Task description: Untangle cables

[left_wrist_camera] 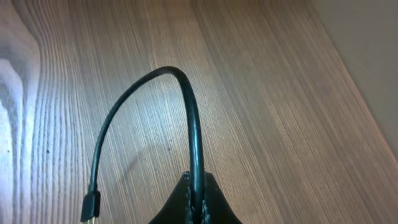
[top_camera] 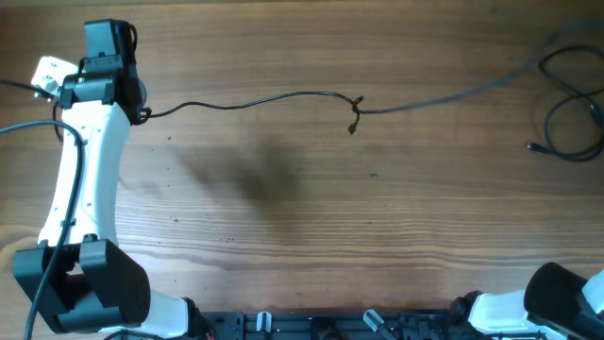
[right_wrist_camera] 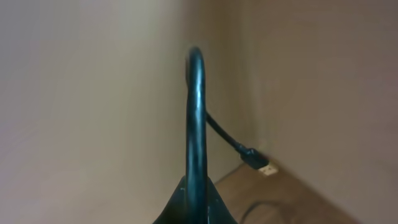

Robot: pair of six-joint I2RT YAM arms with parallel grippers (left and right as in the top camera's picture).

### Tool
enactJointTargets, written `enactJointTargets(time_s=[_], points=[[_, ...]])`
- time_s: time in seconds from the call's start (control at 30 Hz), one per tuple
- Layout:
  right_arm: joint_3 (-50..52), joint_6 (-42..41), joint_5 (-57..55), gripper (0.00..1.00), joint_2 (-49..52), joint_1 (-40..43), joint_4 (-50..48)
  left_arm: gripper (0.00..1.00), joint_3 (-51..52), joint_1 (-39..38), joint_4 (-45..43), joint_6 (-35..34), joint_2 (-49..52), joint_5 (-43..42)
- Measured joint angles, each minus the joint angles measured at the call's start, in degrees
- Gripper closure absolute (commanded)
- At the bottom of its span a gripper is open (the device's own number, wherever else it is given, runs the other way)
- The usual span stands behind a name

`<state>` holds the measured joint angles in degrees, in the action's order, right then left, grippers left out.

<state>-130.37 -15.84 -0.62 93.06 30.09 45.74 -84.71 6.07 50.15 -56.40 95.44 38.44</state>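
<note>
Overhead, one thin black cable (top_camera: 255,101) runs along the far side of the counter (top_camera: 302,227), from the left arm (top_camera: 90,170) to a small knot (top_camera: 356,111) about midway. Beyond the knot another stretch heads off to the right. It looks pale and blurred, so I judge it is lifted off the wood rather than lying on it. More cable lies in loose loops (top_camera: 571,118) at the far right edge.

The left gripper (left_wrist_camera: 198,186) is clamped tight on its cable just short of the end, so a short tail arcs up and over and the plug (left_wrist_camera: 91,205) hangs beside it. The right gripper (right_wrist_camera: 196,190) is likewise closed on a cable, which bows up above its fingers, with a second plug (right_wrist_camera: 256,162) hanging behind. From above I can't see that gripper, only the base of its arm.

Holding the ends well apart spreads the line out, I'd say to expose the knot in the middle. The knot is not yet undone.
</note>
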Motion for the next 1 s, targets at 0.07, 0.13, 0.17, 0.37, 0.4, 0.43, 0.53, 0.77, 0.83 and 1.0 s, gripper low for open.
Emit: enactJointTargets(time_s=[0.07, 0.13, 0.17, 0.37, 0.4, 0.43, 0.53, 0.77, 0.83, 1.0], points=[[0.00, -0.04, -3.41, 0.96, 0.35, 2.12, -0.94, 0.96, 0.00, 0.00, -0.17, 0.00, 0.00, 1.95], [0.00, -0.22, -4.59, 0.96, 0.74, 3.19, -0.96, 0.96, 0.00, 0.00, -0.26, 0.02, 0.00, 3.02], [0.00, -0.37, -4.98, 0.96, 1.09, 3.50, -1.01, 0.96, 0.00, 0.04, -0.33, 0.02, 0.00, 3.37], [0.00, -0.44, -6.51, 0.96, 4.74, 3.50, -0.17, 0.96, 0.00, 5.38, -1.07, 0.02, 0.00, 3.76], [0.00, -0.44, -5.70, 0.96, 5.09, 3.50, 0.09, 0.96, 0.00, 7.30, -1.29, 0.00, 0.00, 3.58], [0.00, -0.44, -4.48, 0.96, 5.11, 3.50, 0.09, 0.96, 0.00, 10.03, -1.36, 0.02, 0.00, 3.02], [0.00, 0.33, 4.96, 0.96, 5.11, 3.45, 1.73, 0.96, 0.00, 15.28, -1.70, 0.02, 0.02, -4.31], [0.00, 4.00, 28.13, 0.96, 5.35, -8.24, 15.89, 0.96, 0.00, 11.04, -2.95, 13.00, 0.02, -30.03], [-0.07, 5.31, 29.83, 0.96, 6.01, -14.58, 20.76, 0.96, 0.00, 7.67, -3.43, 18.73, 0.04, -38.42], [-0.17, 7.15, 29.20, 0.96, 14.12, -30.84, 32.46, 0.96, 0.00, 0.70, -4.96, 32.57, 0.04, -56.96]])
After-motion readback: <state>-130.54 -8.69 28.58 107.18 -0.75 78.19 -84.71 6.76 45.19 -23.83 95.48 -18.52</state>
